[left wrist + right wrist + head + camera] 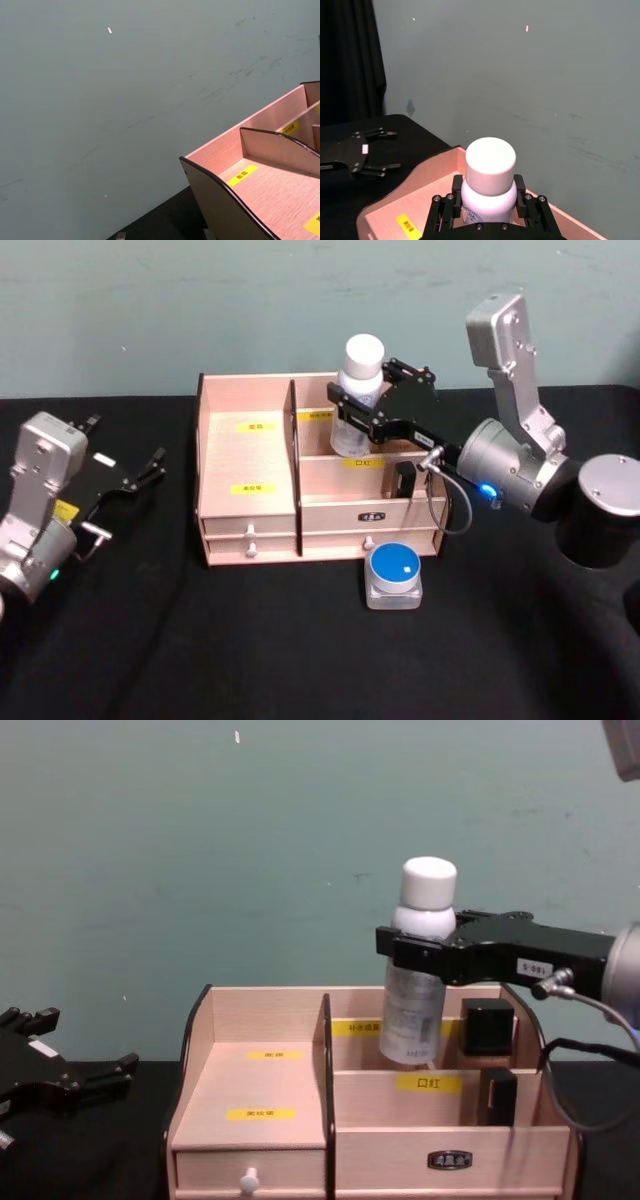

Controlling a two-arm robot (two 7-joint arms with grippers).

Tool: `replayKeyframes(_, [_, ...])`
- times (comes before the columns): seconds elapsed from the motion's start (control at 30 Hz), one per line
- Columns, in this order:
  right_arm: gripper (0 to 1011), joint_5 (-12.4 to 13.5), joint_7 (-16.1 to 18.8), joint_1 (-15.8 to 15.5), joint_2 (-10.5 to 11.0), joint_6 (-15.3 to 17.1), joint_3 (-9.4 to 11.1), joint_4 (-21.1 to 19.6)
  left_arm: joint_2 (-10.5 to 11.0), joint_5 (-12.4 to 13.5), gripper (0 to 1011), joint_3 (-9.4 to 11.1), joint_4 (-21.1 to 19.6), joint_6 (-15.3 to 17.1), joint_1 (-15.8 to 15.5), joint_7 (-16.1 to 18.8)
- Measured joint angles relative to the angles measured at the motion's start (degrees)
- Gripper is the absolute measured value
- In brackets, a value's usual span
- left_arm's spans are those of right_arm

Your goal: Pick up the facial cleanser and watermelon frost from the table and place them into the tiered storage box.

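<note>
I'm seeing the tiered storage box [250, 455] sitting toward the worktop's back edge. My right gripper [368, 398] is clamping the white-capped bottle [364, 352], slightly tilted, its base dipping into the box's back right compartment. My left gripper [128, 445] is idling open near the worktop's left edge. The blue-lidded jar [393, 565] is sitting just in front of the box.

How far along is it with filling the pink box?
Nothing looks finished yet. The right gripper holds the white-capped bottle over the back right compartment of the tiered storage box, not released. The blue-lidded jar sits on the table in front. The left gripper rests open at the left.
</note>
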Motion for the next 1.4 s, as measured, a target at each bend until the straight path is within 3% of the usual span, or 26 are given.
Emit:
replayKeyframes(0.6, [602,-0.8,0.9,5.0,-3.4,-1.8,-1.0,8.0,0.0,0.0,1001,0.0,0.0,0.0,0.0,0.0])
replayKeyframes(1.4, [602,-1.7,2.2,7.3,-5.6,-3.4,-1.9,15.0,0.0,0.0,1001,0.0,0.0,0.0,0.0,0.0])
